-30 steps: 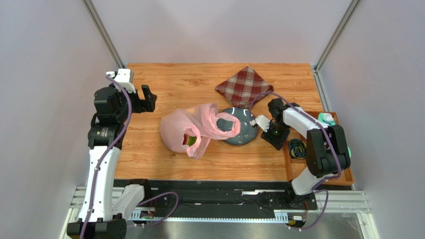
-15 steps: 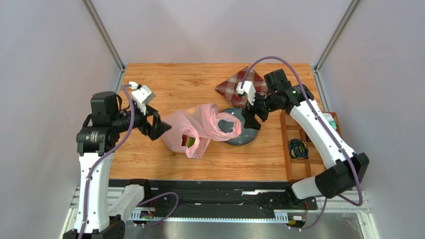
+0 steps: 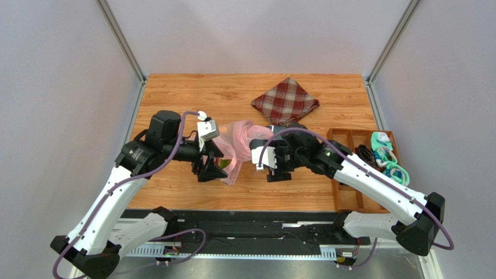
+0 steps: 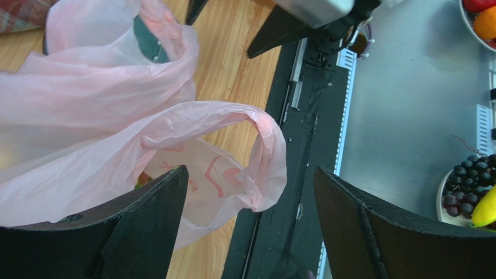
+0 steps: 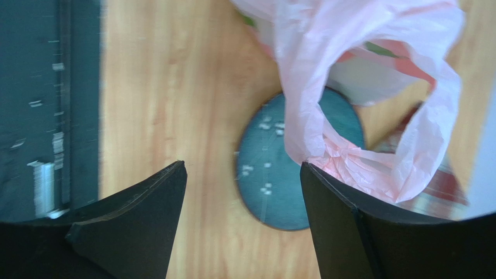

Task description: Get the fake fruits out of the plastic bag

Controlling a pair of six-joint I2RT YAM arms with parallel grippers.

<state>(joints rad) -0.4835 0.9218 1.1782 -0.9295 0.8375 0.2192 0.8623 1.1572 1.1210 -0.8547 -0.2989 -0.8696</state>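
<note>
The pink plastic bag (image 3: 240, 141) lies crumpled mid-table. My left gripper (image 3: 211, 168) hangs open at its near-left side. In the left wrist view a handle loop of the bag (image 4: 256, 145) lies between and beyond the spread fingers (image 4: 128, 226) of the left gripper (image 4: 250, 170), untouched. The fake fruits are mostly hidden inside the bag; a green-orange patch (image 4: 140, 181) and green streaks (image 5: 378, 49) show through the film. My right gripper (image 3: 272, 171) (image 5: 242, 165) is open over the wood, near the dark plate (image 5: 291, 174), with a bag handle (image 5: 361, 116) draped just past its right finger.
A red plaid cloth (image 3: 285, 102) lies at the back. A wooden tray (image 3: 349, 139) with rolled socks (image 3: 387, 157) sits at the right edge. Beyond the table's near edge, dishes with grapes (image 4: 468, 180) and other fruit (image 4: 483, 11) show in the left wrist view.
Both arms have swung in toward the bag: the left gripper from the far left to the bag's near-left side, the right from the plate's right side toward its left side. The bag looks about the same.
</note>
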